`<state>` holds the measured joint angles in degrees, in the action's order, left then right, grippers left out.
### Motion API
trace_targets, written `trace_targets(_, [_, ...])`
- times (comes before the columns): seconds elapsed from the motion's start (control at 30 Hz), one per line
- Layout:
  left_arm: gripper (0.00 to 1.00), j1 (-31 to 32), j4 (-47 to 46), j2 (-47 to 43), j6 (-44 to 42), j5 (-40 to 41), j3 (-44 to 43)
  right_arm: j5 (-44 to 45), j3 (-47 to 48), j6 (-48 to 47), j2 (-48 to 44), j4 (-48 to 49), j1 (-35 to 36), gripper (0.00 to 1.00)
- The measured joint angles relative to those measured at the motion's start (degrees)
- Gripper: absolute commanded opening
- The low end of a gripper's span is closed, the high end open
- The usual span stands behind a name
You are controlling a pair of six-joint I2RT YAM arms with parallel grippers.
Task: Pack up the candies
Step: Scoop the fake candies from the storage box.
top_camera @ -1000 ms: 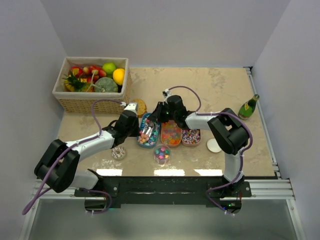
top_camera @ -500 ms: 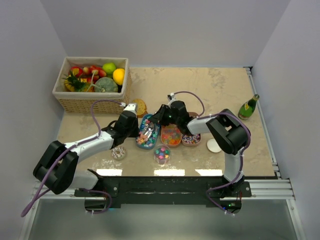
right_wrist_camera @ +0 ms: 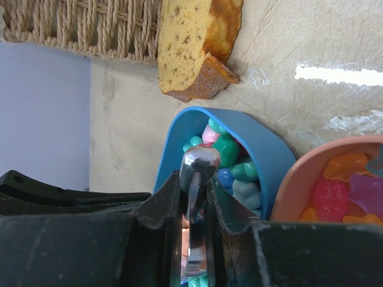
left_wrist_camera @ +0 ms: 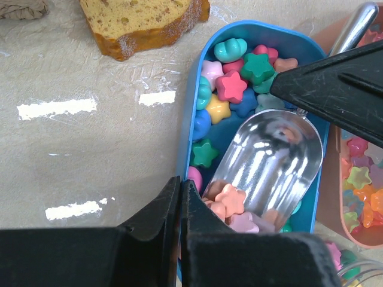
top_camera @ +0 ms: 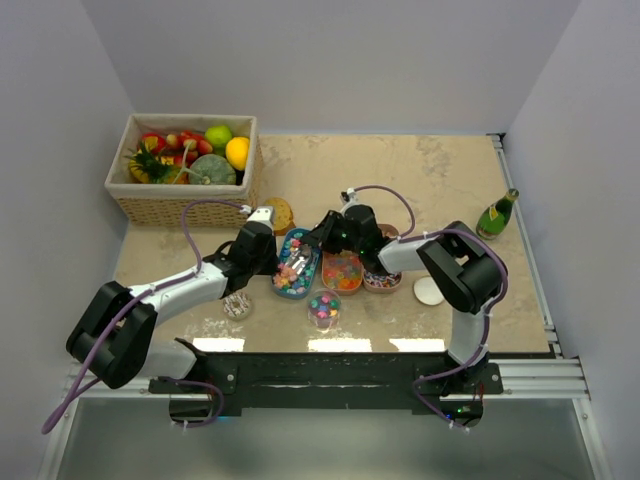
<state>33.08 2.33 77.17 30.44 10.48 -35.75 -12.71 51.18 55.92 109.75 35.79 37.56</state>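
Slanting over candies (left_wrist_camera: 230,86), scoop (left_wrist_camera: 272,155) in right claw (right_wrist_camera: 194,182), bowl toward left claw (left_wrist_camera: 180,197).

Cake slice (left_wrist_camera: 143,21) lies beside the wicker basket (top_camera: 180,208); green bottle (top_camera: 497,213) stands apart.

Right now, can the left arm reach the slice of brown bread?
Probably yes. The slice of brown bread lies on bare table just ahead of the shut left gripper, nothing between them. The right gripper, holding the silver metal scoop in the blue oval tray, is off to one side.
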Motion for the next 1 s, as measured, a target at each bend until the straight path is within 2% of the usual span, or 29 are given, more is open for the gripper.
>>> trace_targets(1.0, [0.0,0.04,1.14,-0.48,0.04,0.63,0.0,-2.03,-6.21,8.74,-0.33,11.85,-2.29,0.0])
